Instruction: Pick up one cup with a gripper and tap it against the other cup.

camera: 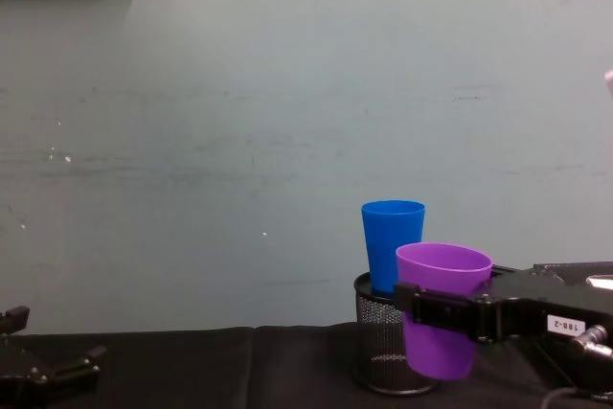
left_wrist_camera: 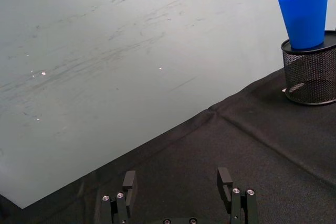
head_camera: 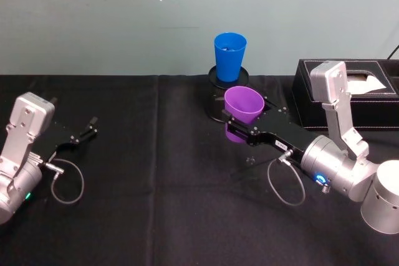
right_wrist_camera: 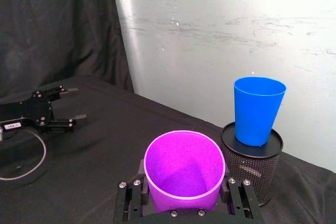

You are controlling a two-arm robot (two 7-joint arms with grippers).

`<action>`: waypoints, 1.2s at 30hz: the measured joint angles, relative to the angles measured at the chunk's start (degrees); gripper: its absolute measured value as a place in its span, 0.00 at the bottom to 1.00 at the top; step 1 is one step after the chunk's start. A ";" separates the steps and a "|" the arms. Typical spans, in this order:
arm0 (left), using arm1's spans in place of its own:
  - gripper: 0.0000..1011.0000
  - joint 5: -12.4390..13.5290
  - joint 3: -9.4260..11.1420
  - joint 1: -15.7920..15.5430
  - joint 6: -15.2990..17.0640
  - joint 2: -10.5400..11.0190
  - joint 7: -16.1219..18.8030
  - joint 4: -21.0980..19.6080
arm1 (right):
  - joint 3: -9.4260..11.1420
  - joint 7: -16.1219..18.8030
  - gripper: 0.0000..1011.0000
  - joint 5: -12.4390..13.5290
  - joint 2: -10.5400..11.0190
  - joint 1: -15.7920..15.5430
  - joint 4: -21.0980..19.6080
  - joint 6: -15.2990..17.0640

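Purple cup (right_wrist_camera: pixel 184 169) is pinched in my right gripper's (right_wrist_camera: pixel 184 196) fingers, just beside the mesh holder (right_wrist_camera: pixel 252 174) carrying the blue cup (right_wrist_camera: pixel 258 109). Next, I think, I should raise it and nudge it against the blue one. Left gripper (left_wrist_camera: pixel 177 178) idles at the table's (left_wrist_camera: pixel 262 129) left side, fingers spread.

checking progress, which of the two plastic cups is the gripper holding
The purple tapered plastic tumbler, clamped in the right gripper; the blue plastic tumbler stands free atop the black mesh pen holder.
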 joint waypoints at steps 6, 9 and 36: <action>0.99 0.00 0.00 0.00 0.00 0.00 0.00 0.00 | 0.00 0.00 0.73 0.00 0.00 0.00 0.00 0.00; 0.99 0.00 0.00 0.00 0.00 0.00 0.00 0.00 | 0.00 0.00 0.73 0.00 0.00 0.00 0.00 0.00; 0.99 0.00 0.00 0.00 0.00 0.00 0.00 0.00 | 0.00 0.00 0.73 0.00 0.00 0.00 0.00 0.00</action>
